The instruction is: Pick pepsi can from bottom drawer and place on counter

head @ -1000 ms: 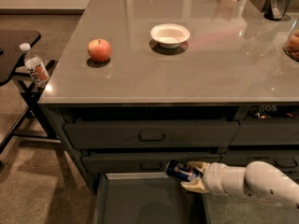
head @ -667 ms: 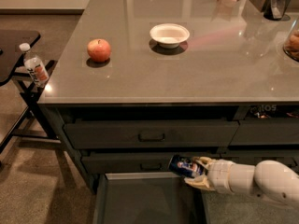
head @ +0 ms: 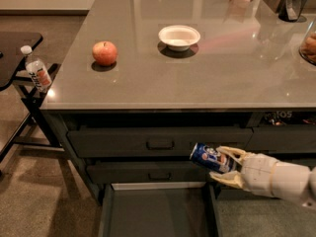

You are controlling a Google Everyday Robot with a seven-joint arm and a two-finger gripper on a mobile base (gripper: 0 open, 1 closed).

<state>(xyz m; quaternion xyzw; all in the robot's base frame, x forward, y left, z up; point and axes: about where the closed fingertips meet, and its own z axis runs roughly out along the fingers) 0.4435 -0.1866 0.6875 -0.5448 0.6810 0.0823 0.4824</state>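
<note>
Blue and silver, the pepsi can (head: 211, 157) sits tilted in my gripper (head: 226, 165), fingers clenched on it from above and below. I hold it clear above the open bottom drawer (head: 158, 214) and under the counter (head: 197, 83) front edge, right of its middle, ready, I judge, to go up. My fingers hide the can's far end. My arm and the drawer's front are cut off.
</note>
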